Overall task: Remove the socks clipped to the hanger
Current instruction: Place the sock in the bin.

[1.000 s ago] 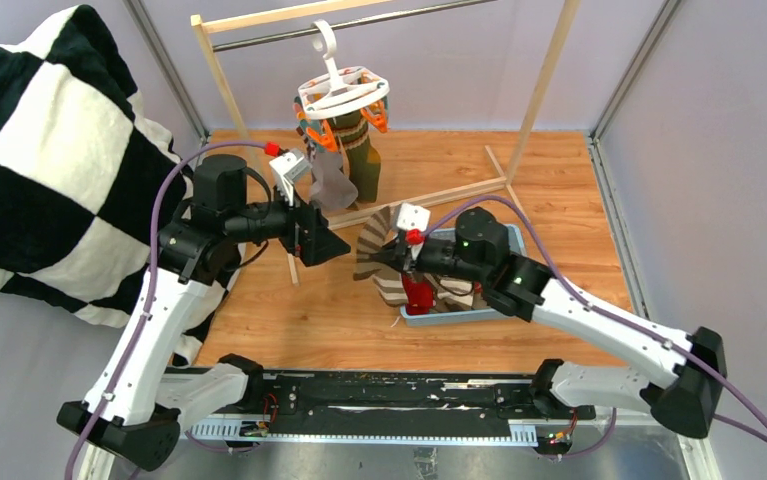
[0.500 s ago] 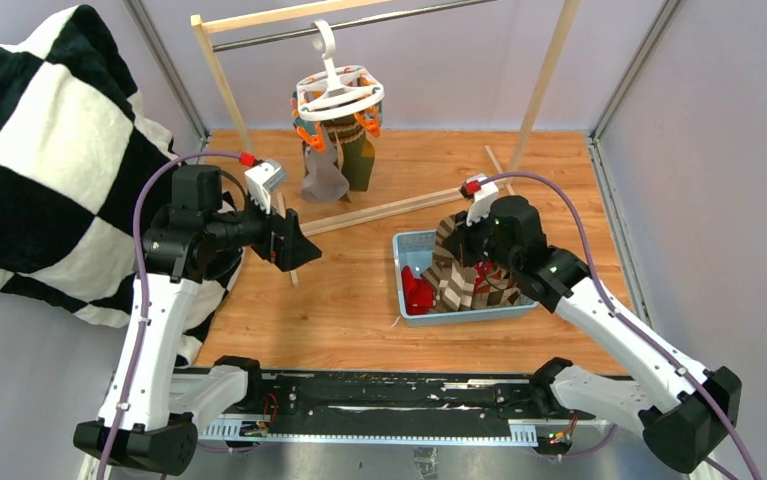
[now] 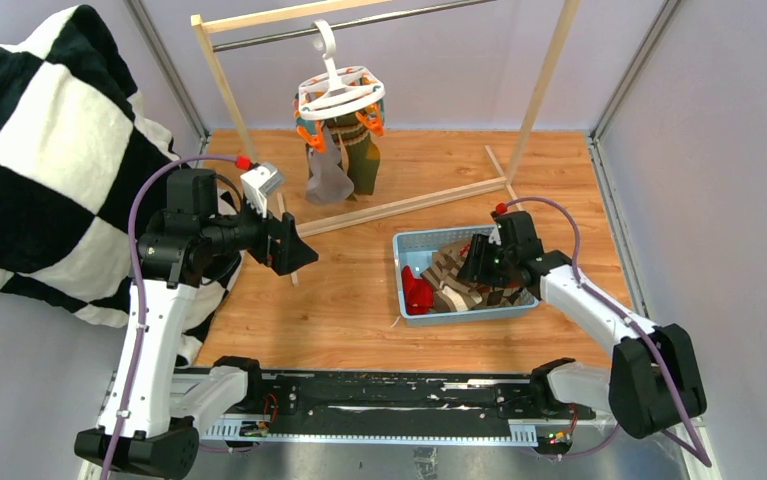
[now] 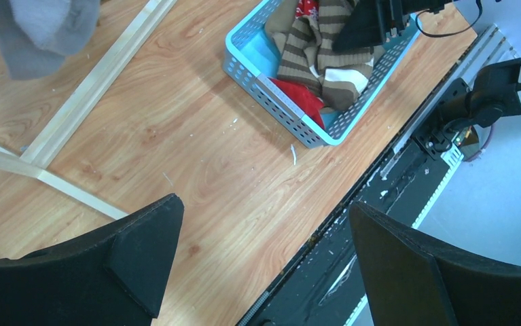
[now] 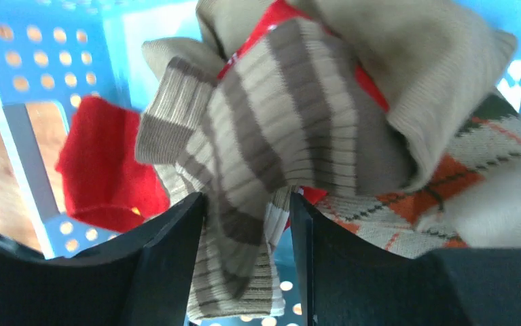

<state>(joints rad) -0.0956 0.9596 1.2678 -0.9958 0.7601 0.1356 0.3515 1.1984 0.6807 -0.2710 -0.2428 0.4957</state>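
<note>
Over the basket right hand stands spread astride striped sock, left hand spread

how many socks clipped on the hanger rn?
2 visible: a grey sock under the hanger on its left side, an olive green sock right of it. More may be hidden behind them.

The striped sock is showing ribbed knit cloth and the red sock soft matt fleece. The basket is looking like smooth perforated plastic, the hanger like white plastic, and the tabletop like smooth grained wood.
</note>
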